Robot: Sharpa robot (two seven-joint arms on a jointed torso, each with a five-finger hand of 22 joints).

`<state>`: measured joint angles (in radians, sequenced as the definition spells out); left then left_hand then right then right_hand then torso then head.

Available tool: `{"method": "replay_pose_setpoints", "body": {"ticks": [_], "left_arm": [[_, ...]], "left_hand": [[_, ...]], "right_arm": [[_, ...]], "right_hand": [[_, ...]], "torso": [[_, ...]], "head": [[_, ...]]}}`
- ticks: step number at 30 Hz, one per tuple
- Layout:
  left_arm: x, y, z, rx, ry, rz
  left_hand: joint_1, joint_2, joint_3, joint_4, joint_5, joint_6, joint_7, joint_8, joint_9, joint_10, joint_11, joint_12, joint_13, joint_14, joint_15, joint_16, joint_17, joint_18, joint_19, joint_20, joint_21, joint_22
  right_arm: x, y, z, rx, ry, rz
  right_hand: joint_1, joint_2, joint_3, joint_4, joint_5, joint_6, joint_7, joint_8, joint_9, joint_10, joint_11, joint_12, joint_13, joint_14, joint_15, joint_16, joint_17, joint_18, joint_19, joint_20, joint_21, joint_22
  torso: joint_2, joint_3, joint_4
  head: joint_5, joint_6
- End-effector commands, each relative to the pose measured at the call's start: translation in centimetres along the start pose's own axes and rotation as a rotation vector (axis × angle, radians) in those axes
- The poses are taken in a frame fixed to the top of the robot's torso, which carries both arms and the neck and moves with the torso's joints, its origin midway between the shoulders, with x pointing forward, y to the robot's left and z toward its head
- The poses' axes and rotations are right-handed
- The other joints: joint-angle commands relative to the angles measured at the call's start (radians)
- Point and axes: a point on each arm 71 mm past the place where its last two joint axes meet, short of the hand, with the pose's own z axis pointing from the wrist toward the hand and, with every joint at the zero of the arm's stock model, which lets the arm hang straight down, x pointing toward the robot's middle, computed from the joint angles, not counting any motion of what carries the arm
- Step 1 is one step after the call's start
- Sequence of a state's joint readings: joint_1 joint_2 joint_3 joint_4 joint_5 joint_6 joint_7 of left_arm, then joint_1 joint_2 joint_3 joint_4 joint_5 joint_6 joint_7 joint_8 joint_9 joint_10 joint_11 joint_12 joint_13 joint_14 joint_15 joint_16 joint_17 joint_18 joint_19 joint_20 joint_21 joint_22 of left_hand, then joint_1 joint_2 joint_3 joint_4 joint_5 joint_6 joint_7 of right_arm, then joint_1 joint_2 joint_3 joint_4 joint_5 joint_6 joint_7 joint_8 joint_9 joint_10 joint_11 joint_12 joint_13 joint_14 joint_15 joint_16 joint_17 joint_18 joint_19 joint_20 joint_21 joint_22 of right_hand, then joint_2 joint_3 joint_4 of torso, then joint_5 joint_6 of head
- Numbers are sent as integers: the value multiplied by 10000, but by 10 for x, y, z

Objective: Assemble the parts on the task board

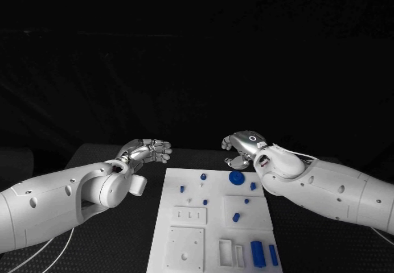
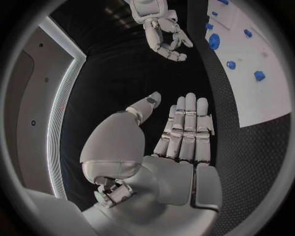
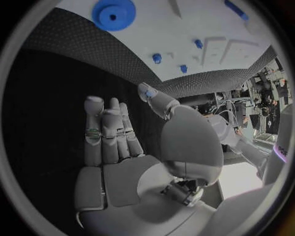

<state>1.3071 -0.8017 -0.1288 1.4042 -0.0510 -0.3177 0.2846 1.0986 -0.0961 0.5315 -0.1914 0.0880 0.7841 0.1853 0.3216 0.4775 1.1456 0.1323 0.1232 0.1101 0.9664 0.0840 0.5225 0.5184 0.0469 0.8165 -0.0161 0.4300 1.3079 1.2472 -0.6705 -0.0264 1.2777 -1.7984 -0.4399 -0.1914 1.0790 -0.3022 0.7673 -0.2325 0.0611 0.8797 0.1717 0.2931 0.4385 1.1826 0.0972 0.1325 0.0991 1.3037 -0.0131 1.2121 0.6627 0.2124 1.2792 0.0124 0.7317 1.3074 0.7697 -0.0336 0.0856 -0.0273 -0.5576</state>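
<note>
Both hands hover past the far edge of the white board [image 1: 215, 227]: left hand [image 1: 148, 151] and right hand [image 1: 239, 147], holding nothing. Left wrist view: fingers [image 2: 187, 125] straight, released. Right wrist view: fingers released; the round blue part [image 3: 113, 13] lies nearest, so I'd reach it first, moving quickly.

head: looks down, far | wrists: close behind hands | shared: task board [image 1: 215, 222]

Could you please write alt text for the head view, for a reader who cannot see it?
Two white robot arms reach in over a black table, their silver left hand and right hand empty beyond the far end of a white rectangular task board. Small blue parts lie on the board, including a round blue disc.
</note>
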Motion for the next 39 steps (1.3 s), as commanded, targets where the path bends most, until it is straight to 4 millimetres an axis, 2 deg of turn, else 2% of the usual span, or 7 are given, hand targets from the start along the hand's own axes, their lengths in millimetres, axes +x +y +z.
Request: {"method": "replay_pose_setpoints", "body": {"ticks": [1, 8, 11, 12, 16, 25, 39], "left_arm": [[1, -2, 1, 157, 238, -41], [0, -2, 1, 170, 258, -46], [1, -2, 1, 170, 279, -51], [1, -2, 1, 168, 291, -54], [3, -2, 2, 168, 349, -67], [3, -2, 2, 140, 368, -71], [3, -2, 0, 128, 384, -80]], "left_hand": [[-90, 43, 40, -24, -11, 81, 23, 50, 11, 57, -1, 36, 14, 66, 20, -41, 13, 182, -65, 18, 38, 204], [-83, 37, 42, -39, -9, 77, 22, 45, 12, 46, 1, 23, 10, 68, 20, -49, 24, 184, -67, 17, 43, 205], [-82, 37, 42, -42, -9, 74, 23, 42, 12, 41, 3, 18, 9, 68, 20, -52, 28, 184, -68, 18, 44, 204], [-82, 37, 43, -43, -8, 74, 23, 41, 12, 39, 4, 16, 8, 69, 20, -54, 29, 184, -68, 18, 45, 204], [-80, 41, 45, -47, -7, 69, 24, 37, 12, 31, 8, 8, 6, 69, 20, -59, 35, 185, -69, 18, 48, 204], [-91, 45, 43, -52, -6, 44, 35, 18, 10, 7, 22, -17, -2, 73, 21, -75, 55, 185, -72, 20, 56, 203], [-97, 44, 43, -56, -5, 34, 40, 9, 11, -2, 28, -29, -5, 75, 22, -87, 68, 185, -75, 22, 61, 202]], "right_arm": [[7, -6, -6, 79, 1070, 406], [16, -27, -12, 535, 1598, 841], [25, -32, -13, 737, 1937, 1309], [28, -32, -13, 772, 2045, 1371], [43, -34, -14, 890, 2502, 1583], [68, -33, -17, 1014, 2914, 1694], [73, -37, -19, 1047, 2920, 1532]], "right_hand": [[-156, 33, -152, 6, -37, -15, 63, 61, -15, 349, -142, 165, 130, -46, -167, 41, -18, 494, 5, -64, 14, 156], [-388, 32, -721, -66, -23, -95, -55, 32, -67, 1129, -399, 783, 880, -97, -420, 184, 65, 494, 15, -195, 77, 197], [-389, 105, -1280, -308, 7, -169, -446, -5, -75, 2514, -830, 3076, 2526, -84, -756, 284, 148, 494, 119, -240, 112, 172], [-386, 47, -1383, -32, -49, -192, -405, -46, -83, 1319, -739, 6804, 5714, 44, -843, 619, 416, 494, 471, -379, 183, 116], [-324, 107, -1264, -10, 261, -190, -211, -140, -172, -1205, -616, 10252, 8955, -223, -576, 1228, 1206, 489, 373, -502, 931, 260], [-277, 217, -1112, 117, 451, -152, -231, -136, -185, -1205, -625, 10855, 9352, -252, -621, 1356, 1614, 494, 264, -553, 1511, 266], [-202, 360, -979, 177, 517, -106, -236, -110, -179, -1153, -628, 11048, 9445, -239, -622, 1365, 1840, 494, 210, -596, 1883, 257]], "torso": [[-52, 32, -153], [-49, 96, -238], [-41, 122, -251], [-40, 126, -252], [-42, 95, -207], [3, 131, -126], [10, 127, -148]], "head": [[-25, 55], [-58, 57], [-60, 49], [-61, 44], [-116, 7], [-129, -83], [-134, -188]]}}
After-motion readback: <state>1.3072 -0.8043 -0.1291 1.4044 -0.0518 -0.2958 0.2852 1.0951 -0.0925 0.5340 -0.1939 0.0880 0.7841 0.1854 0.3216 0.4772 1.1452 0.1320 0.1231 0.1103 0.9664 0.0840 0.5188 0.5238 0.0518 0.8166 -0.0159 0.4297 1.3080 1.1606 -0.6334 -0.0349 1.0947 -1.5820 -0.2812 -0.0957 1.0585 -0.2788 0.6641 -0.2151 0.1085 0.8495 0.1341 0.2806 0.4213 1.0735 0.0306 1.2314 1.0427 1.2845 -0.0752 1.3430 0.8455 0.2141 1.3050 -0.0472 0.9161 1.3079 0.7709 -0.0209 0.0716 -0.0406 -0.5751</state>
